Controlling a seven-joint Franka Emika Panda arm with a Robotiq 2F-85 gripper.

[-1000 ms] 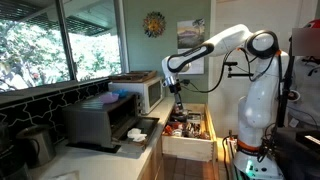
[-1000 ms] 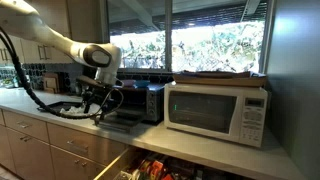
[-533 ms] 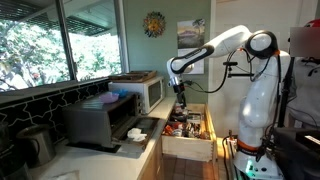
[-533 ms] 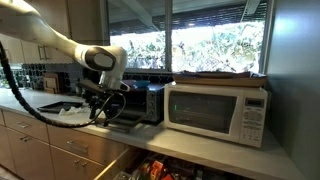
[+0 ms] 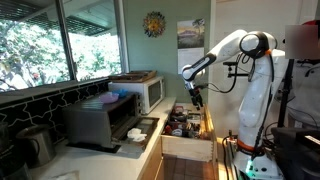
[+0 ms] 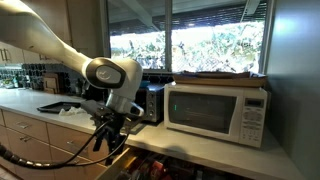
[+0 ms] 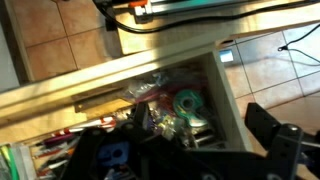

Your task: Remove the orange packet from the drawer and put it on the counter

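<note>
One prob. empty gripper [image 5: 197, 102] over drawer [image 5: 188, 150]

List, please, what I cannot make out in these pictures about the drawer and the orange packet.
Orange packet: the wrist view is motion-blurred. Inside the drawer only mixed colours show, so the packet cannot be singled out.
Drawer contents, in an exterior view: too small to name.
Drawer, in an exterior view: cut off by the bottom edge and partly behind the pincer.
</note>
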